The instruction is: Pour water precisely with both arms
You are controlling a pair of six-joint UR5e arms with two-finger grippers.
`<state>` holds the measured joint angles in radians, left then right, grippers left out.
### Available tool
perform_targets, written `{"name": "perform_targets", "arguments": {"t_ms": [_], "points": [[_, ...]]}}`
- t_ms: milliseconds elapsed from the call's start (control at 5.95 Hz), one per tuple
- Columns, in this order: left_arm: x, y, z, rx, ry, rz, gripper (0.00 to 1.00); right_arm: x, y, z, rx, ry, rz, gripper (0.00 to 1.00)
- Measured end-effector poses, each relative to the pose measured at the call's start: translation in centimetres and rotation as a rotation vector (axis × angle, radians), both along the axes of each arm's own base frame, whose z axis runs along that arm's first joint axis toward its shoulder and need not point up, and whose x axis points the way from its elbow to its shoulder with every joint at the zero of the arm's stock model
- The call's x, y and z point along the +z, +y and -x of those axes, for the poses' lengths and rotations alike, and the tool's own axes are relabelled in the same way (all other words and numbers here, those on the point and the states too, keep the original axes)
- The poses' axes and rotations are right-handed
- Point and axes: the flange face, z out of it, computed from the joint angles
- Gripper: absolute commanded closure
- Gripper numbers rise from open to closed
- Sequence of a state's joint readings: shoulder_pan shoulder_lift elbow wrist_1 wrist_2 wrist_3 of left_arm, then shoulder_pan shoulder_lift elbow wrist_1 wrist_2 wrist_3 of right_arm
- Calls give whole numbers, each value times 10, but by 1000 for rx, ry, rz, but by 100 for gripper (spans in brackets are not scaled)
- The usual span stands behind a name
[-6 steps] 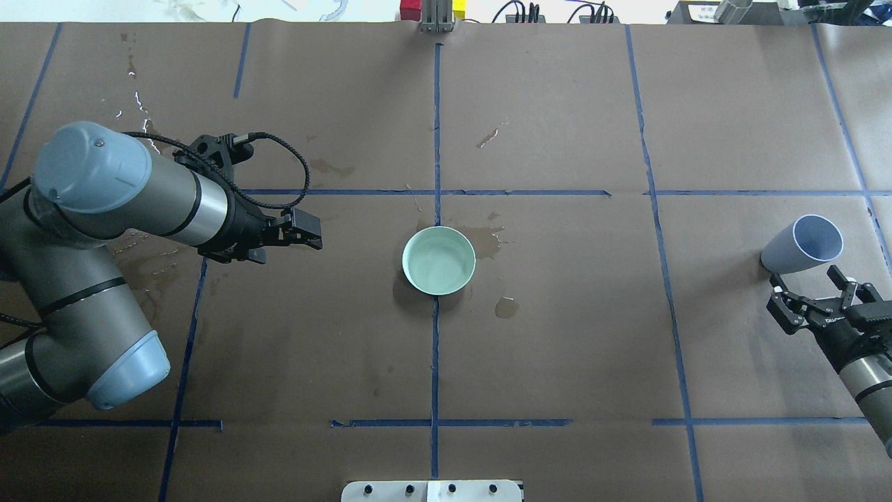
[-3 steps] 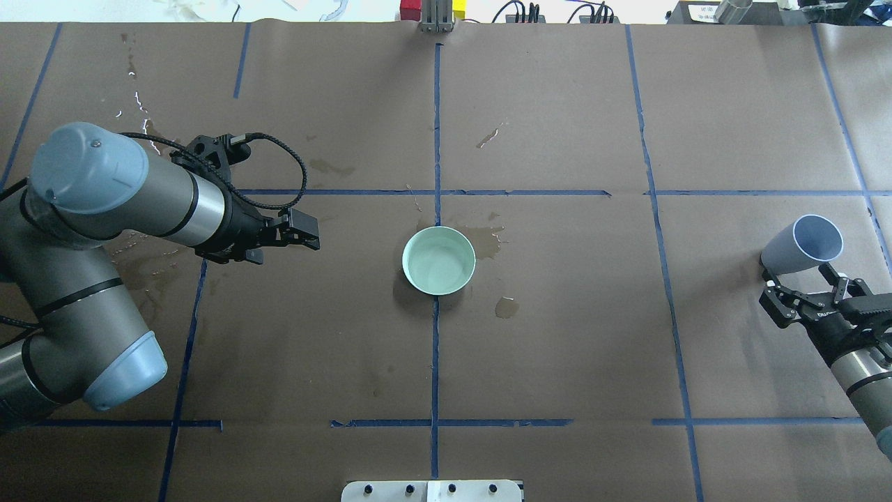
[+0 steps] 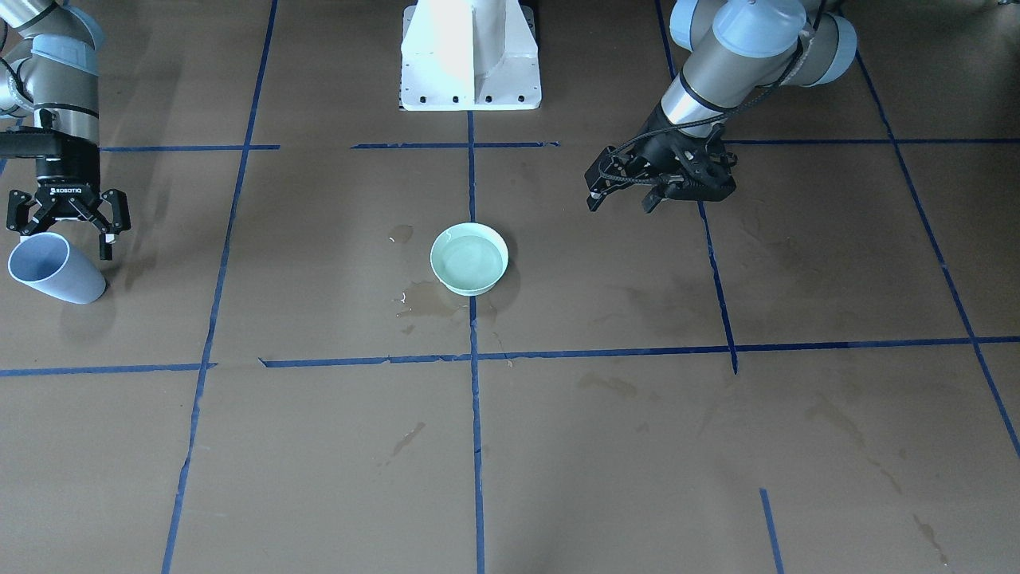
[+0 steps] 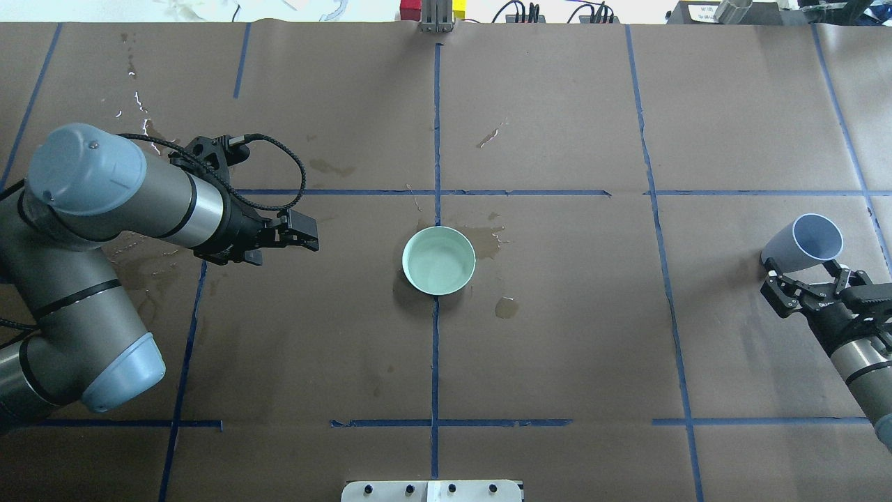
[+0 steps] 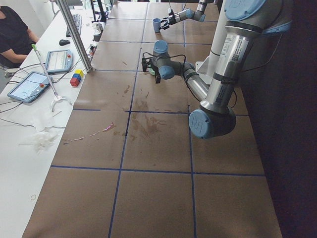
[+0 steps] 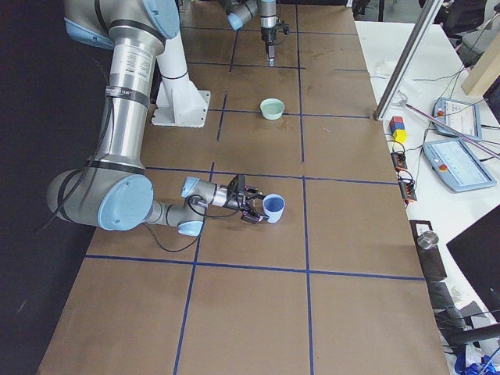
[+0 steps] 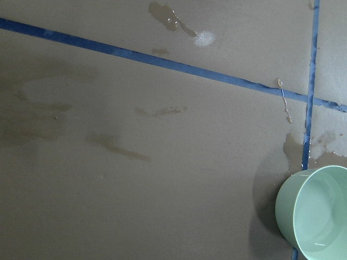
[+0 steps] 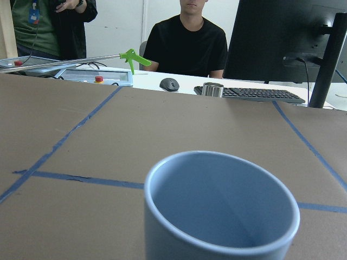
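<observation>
A pale green bowl [image 4: 439, 260] stands at the table's centre with a shallow layer of clear water [image 3: 470, 263] in it; it also shows in the left wrist view [image 7: 320, 214]. A light blue cup [image 4: 803, 242] stands upright at the far right. Its inside looks empty in the right wrist view [image 8: 222, 208]. My right gripper [image 4: 801, 270] is open and low, its fingers on either side of the cup's near side without closing on it. My left gripper [image 4: 306, 233] is open and empty, hovering left of the bowl and well apart from it.
Brown paper with blue tape lines covers the table [image 4: 557, 348]. Wet patches lie beside the bowl [image 4: 488, 240] and under my left arm [image 4: 139, 272]. The white pedestal [image 3: 470, 56] stands at the robot's side. People, tablets and a monitor are beyond the far edge [image 8: 190, 38].
My right gripper has moved forward to the cup, its open fingers now flanking it. My left gripper has hardly moved.
</observation>
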<state>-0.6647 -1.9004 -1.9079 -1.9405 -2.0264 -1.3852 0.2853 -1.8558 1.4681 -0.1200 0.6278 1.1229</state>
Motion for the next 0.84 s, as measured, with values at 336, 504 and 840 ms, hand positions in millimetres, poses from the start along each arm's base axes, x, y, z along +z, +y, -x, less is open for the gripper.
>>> {"name": "perform_targets", "arguments": {"t_ms": [336, 504, 840], "points": [[0, 0, 1, -1, 1, -1, 0, 0, -9, 0, 2, -9, 13, 1], [-1, 0, 1, -1, 2, -2, 0, 5, -10, 1, 1, -2, 18, 1], [-1, 1, 4, -3, 3, -3, 0, 7, -13, 0, 0, -1, 26, 1]]}}
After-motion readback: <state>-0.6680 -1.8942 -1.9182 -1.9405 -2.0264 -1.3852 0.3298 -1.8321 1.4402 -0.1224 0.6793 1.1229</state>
